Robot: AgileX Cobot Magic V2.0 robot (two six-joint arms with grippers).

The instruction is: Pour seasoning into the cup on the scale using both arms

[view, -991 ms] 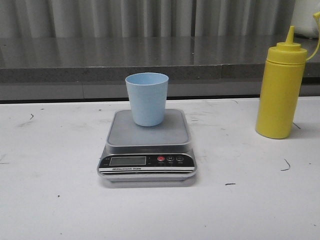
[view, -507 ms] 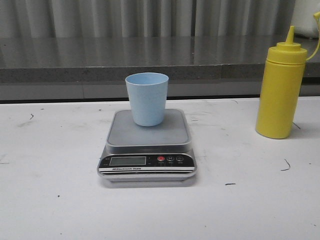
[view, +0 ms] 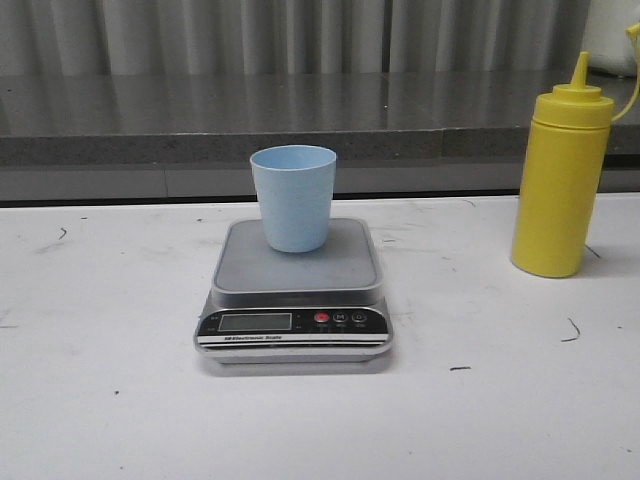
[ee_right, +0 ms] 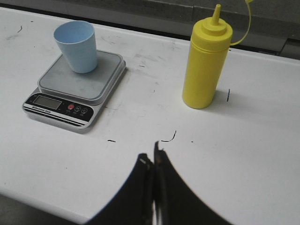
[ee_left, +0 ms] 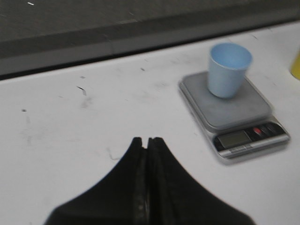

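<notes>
The pale blue cup (view: 294, 197) stands upright on the grey platform of the silver scale (view: 295, 300) at the table's middle. The tall yellow seasoning bottle (view: 559, 180) stands upright at the right, capped, apart from the scale. Neither arm shows in the front view. In the left wrist view my left gripper (ee_left: 146, 140) is shut and empty above bare table, short of the scale (ee_left: 234, 110) and cup (ee_left: 227, 69). In the right wrist view my right gripper (ee_right: 151, 157) is shut and empty, short of the bottle (ee_right: 206, 63), the scale (ee_right: 77, 91) and the cup (ee_right: 78, 45).
A grey ledge (view: 300, 130) and a dark strip run along the table's far edge, with corrugated grey panels behind. The white table (view: 100, 400) carries small dark scuff marks. A thin yellow cap tether (ee_right: 246, 23) curves from the bottle's top.
</notes>
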